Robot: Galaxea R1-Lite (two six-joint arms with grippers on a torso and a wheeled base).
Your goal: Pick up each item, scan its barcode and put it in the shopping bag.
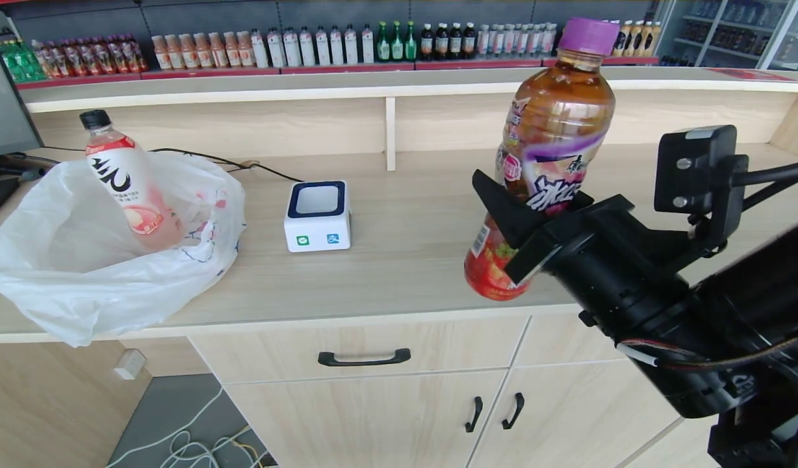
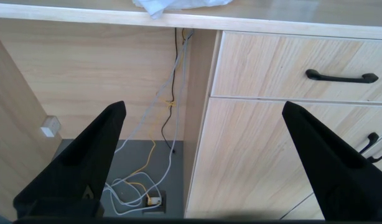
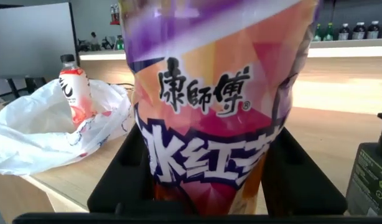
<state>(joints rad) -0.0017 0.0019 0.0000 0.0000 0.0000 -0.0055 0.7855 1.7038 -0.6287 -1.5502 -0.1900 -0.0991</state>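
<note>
Shop counter: one bottle bagged, one seemingly unscanned.
Pink drink bottle stands in shopping bag; right gripper clasps tea bottle aloft, apart from scanner; left gripper spread, empty.

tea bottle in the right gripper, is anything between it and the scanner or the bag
Nothing visible blocks the way to the scanner: the tea bottle, held by the right gripper, has only bare counter between them. The scanner itself stands between the bottle and the shopping bag farther left.
</note>
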